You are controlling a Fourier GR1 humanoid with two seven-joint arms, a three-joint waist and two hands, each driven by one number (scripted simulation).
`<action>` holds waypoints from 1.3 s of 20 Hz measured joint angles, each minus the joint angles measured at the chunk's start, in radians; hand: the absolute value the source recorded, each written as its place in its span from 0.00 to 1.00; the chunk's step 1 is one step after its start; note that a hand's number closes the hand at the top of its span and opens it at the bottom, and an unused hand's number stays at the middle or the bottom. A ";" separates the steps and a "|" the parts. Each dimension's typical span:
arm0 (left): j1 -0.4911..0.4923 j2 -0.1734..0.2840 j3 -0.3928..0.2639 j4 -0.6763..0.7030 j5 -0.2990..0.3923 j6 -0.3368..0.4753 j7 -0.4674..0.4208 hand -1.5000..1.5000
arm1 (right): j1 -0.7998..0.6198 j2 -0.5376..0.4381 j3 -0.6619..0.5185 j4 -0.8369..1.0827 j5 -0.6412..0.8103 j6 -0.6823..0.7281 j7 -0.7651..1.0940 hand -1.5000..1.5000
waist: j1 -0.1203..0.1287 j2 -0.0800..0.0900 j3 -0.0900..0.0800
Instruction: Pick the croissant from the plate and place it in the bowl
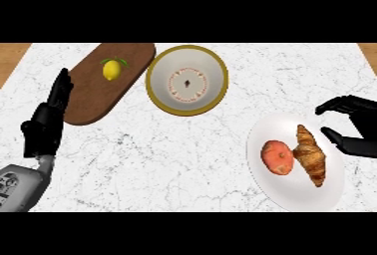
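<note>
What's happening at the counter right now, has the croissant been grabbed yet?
Not yet. The croissant lies on the white plate beside a round orange-red item. The right hand is at the plate's right edge, fingers curved but apart, holding nothing. The bowl with the gold rim sits at the upper middle, nothing placed in it. A lemon lies on the wooden board. The left hand rests open at the left.

White marble surface (pixel 184 149) with grey veining. Directly on it: dark brown oblong wooden board (pixel 92 99) upper left, gold-rimmed white round bowl (pixel 187 79) just beside the board's right end, white round plate (pixel 294 191) lower right, well apart from both.
</note>
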State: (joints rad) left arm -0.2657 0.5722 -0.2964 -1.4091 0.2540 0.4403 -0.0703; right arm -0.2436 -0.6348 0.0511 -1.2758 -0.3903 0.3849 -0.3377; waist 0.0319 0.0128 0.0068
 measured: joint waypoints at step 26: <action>-0.007 -0.027 -0.017 -0.128 -0.055 0.009 0.167 0.50 | -0.291 -0.343 0.294 0.091 0.582 0.171 -0.274 0.00 | -0.001 -0.008 -0.006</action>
State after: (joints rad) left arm -0.2731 0.5454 -0.3130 -1.5367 0.1987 0.4492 0.0964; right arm -0.5346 -0.9778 0.3451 -1.1843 0.1915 0.5559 -0.6120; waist 0.0311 0.0044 0.0005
